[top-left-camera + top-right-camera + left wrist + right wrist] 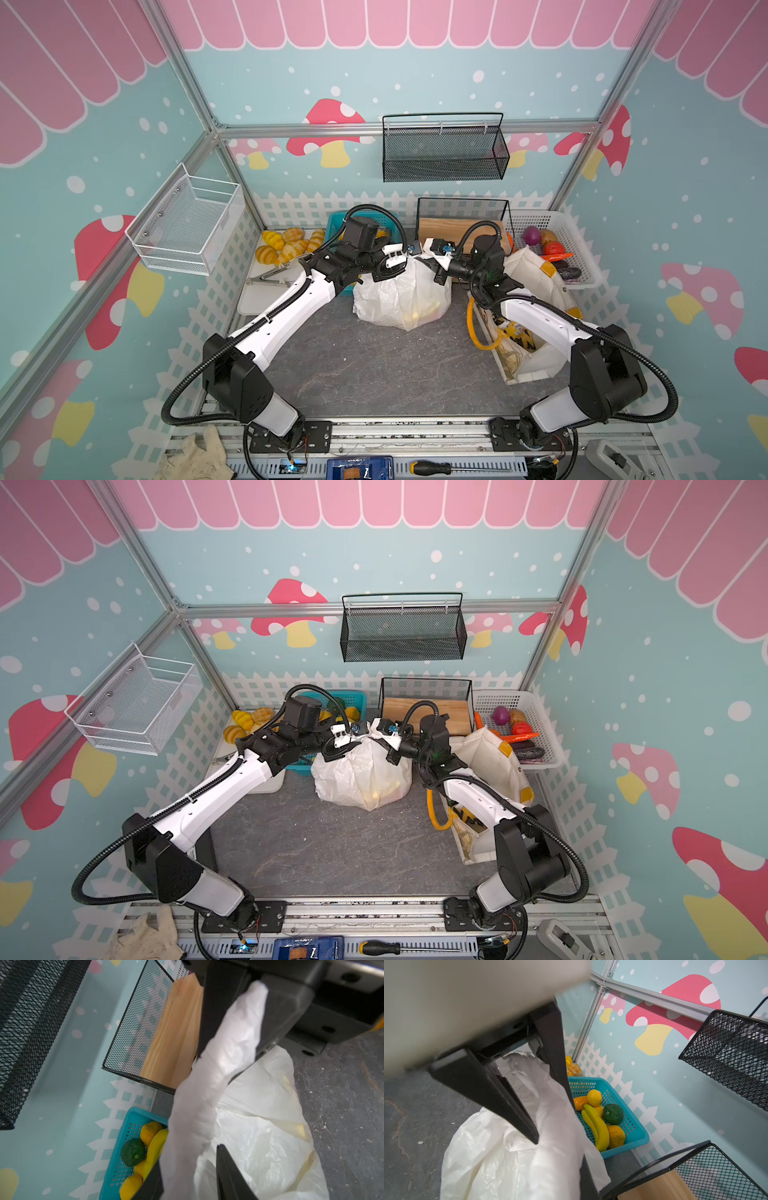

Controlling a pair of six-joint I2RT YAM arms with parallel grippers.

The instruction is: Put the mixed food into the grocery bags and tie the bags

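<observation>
Right gripper [558, 1142] clenched on a twisted loop handle of the thin white plastic carrier bag [399, 299]. Left gripper [187, 1169] straddles the same handle; whether it pinches or lies slack cannot be told. The bag stands on the dark grey worktop [374, 374], yellow contents showing through, just before the teal plastic basket [631, 1124] holding yellow bananas [600, 1132] and round oranges [616, 1136]. The cream canvas tote [536, 274] lies to its right, under the right arm.

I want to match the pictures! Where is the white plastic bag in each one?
Top view: white plastic bag in the middle of the table.
Top view: same middle spot.
Left wrist: close up, beside the teal basket.
Right wrist: close up, beside that basket.
Shared landmark: the teal basket.
</observation>
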